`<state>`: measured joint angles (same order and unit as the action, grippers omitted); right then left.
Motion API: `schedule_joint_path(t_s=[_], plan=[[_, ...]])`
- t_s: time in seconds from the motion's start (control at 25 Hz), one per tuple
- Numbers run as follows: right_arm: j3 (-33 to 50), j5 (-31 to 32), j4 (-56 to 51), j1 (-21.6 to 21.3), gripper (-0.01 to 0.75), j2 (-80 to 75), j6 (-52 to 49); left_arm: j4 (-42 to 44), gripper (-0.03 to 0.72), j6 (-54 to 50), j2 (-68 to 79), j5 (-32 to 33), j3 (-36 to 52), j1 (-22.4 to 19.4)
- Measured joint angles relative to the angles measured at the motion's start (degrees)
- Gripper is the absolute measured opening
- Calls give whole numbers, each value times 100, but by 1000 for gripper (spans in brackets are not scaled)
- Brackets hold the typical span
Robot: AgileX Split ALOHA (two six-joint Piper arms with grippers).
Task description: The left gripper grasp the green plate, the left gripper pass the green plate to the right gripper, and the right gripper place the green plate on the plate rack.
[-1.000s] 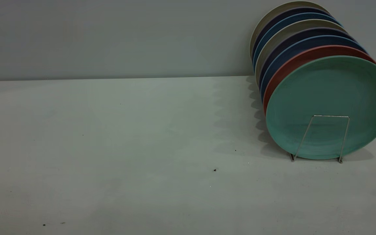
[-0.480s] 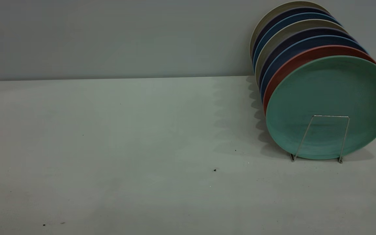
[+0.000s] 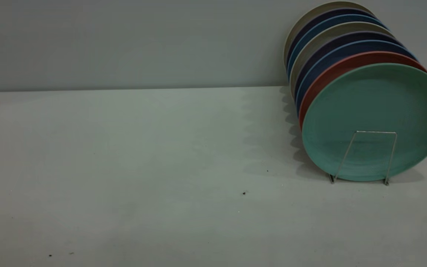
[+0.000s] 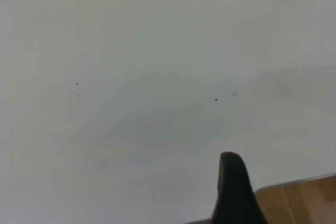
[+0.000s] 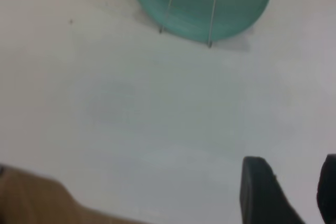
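No change | green plate (image 3: 374,118) racked | right claw (image 5: 287,192) well apart, parted

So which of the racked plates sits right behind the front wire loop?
The green plate, frontmost in the row; the plate rack loop crosses its face, and the red plate stands directly behind it.

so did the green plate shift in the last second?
No. The green plate sits at the same spot behind the plate rack front loop.
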<state>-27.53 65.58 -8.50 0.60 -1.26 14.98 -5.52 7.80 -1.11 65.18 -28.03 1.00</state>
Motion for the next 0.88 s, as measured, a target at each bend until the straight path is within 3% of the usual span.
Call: schedule_joint_path(t_s=[0.88], plan=[[0,12,0,0,278,225,0,0,506,-2,-14,5,0,128]])
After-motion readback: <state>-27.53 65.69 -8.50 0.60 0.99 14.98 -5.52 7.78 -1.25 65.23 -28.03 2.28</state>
